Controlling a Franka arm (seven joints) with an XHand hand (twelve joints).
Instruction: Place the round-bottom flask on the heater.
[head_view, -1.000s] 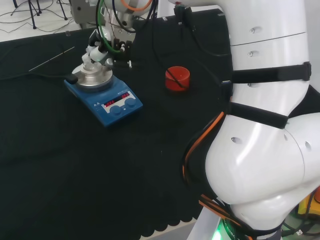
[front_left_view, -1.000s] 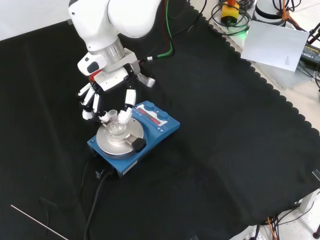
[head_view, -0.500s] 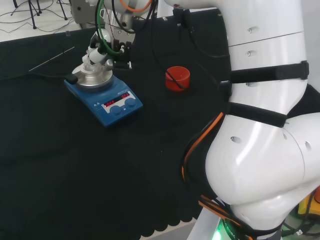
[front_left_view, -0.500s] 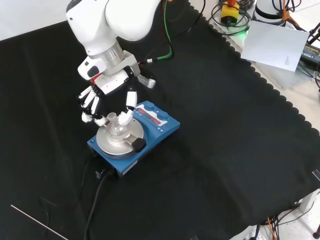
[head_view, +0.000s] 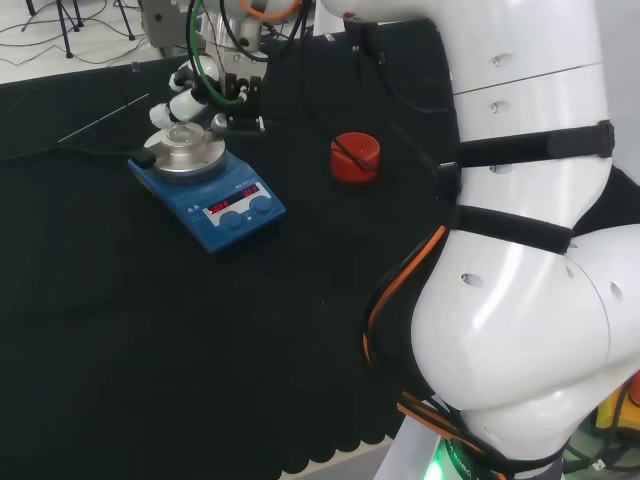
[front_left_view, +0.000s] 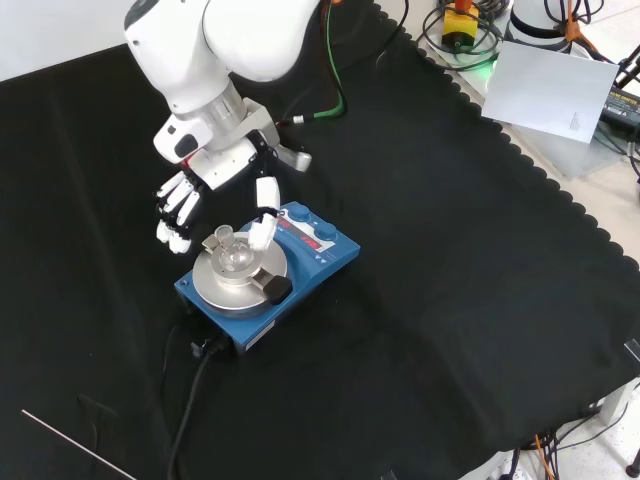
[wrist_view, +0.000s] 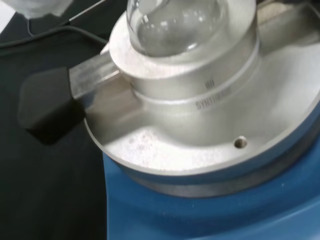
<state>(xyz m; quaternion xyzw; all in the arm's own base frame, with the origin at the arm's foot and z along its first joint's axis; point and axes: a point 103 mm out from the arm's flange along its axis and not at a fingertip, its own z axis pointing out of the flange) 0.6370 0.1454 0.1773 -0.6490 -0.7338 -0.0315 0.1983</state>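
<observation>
Flask (front_left_view: 232, 256) seated on heater (front_left_view: 268, 277), robot hand (front_left_view: 215, 190) just above, ring stand (head_view: 355, 157) right in head view

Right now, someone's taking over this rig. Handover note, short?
Hand: open, fingers spread to either side of the flask's neck, not gripping it as far as the front view shows.
Round-bottom flask: seated in the metal block on the blue heater; the wrist view shows its bulb resting in the block's well.
Red ribbed stand: on the cloth, to the right of the heater in the head view, nothing on it.
Done: flask placed on the heater.
Left: lift the hand away without knocking the neck.
</observation>
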